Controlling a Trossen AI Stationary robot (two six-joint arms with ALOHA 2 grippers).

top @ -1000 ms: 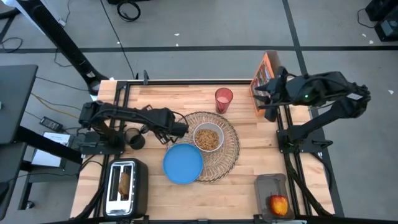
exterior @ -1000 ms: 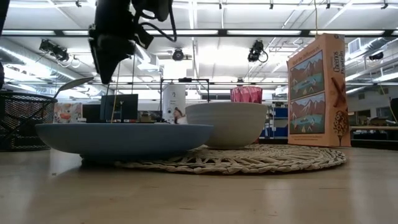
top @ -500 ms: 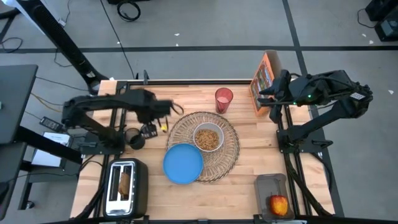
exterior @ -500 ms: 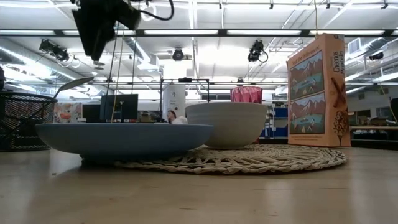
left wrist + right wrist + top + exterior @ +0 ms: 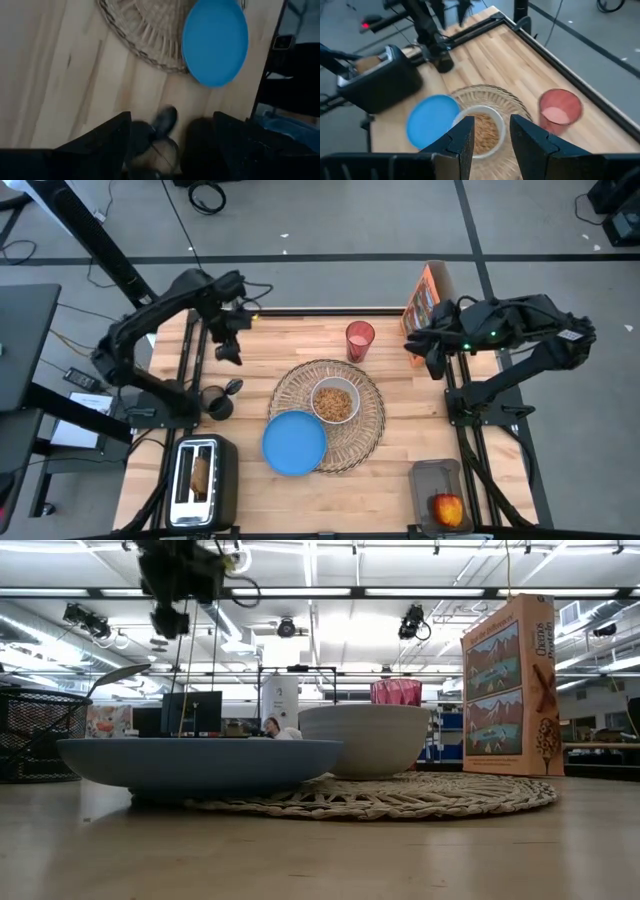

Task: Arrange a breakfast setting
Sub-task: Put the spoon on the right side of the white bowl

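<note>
- Round woven wicker placemat [image 5: 330,415] lies mid-worktop [image 5: 400,440].
- Small blue plate [image 5: 295,443] overlaps the placemat's edge.
- White bowl [image 5: 334,402] of cereal sits on the placemat.
- My left tool [image 5: 229,338] hangs beyond the placemat, fingers apart, empty.
- My right tool [image 5: 487,140]: fingers narrowly parted, empty.

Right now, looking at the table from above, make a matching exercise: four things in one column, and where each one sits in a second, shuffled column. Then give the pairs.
Things
1. toast
2. apple
3. bowl
4. cup

Places
A. on the woven mat
B. in the toaster
C. on the bare wood beyond the mat, near the cereal box
D. in the small grey tray at the table's corner

Pairs: 1-B, 2-D, 3-A, 4-C
</note>
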